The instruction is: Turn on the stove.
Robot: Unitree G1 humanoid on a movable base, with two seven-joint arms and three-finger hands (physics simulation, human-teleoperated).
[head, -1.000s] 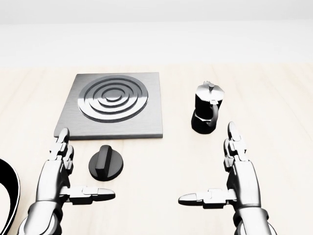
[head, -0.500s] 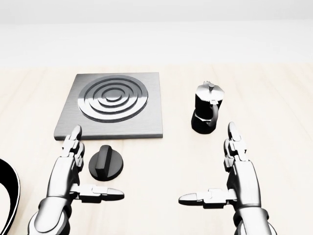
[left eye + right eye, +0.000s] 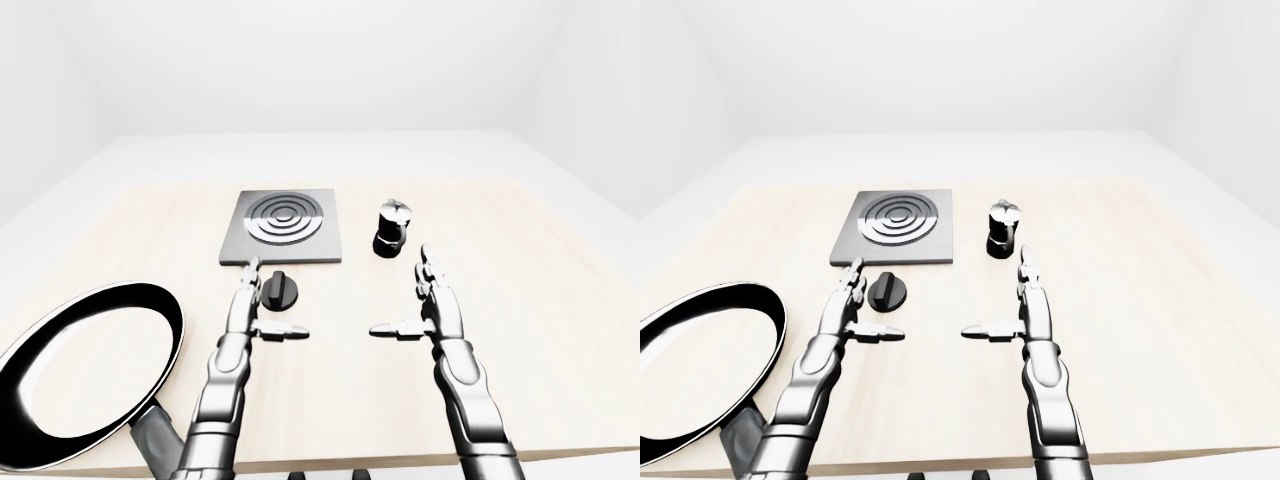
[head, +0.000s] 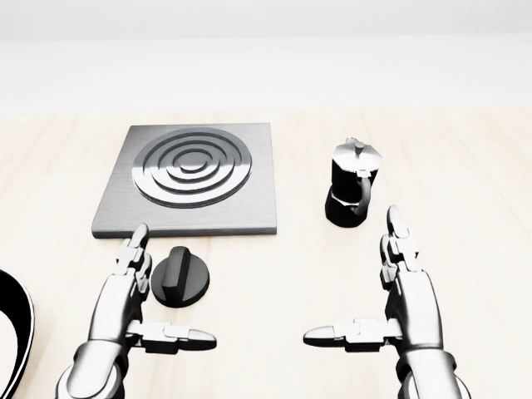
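The left hand (image 4: 137, 312) has slid rightward and slightly down in the head view over the last second. A second ago its fingertips stood near the stove's lower left corner, well left of the knob. Now they stand just beside the knob's (image 4: 180, 277) left edge, and the thumb reaches rightward below the knob. Whether the fingers touch the knob cannot be told from these views. Nothing else has shifted: the right hand (image 4: 391, 307), stove (image 4: 190, 178), knob and moka pot (image 4: 352, 193) sit where they were, and the camera has not moved.

The left hand is spread, long fingers pointing toward the stove and thumb out at a right angle to them; it grips nothing. The right hand mirrors it, fingers straight and thumb pointing left, hanging over bare table (image 4: 465, 208) below and right of the moka pot, clear of it.

The stove is a grey square plate with concentric rings, lying flat on the pale wood table in the upper left of the head view. The black round knob, with a raised bar across its top, lies on the table just below the plate's lower edge, apart from it. The moka pot stands upright to the right of the stove. A black-rimmed pan (image 3: 85, 365) lies at the table's lower left in the left-eye view, close to the left hand.
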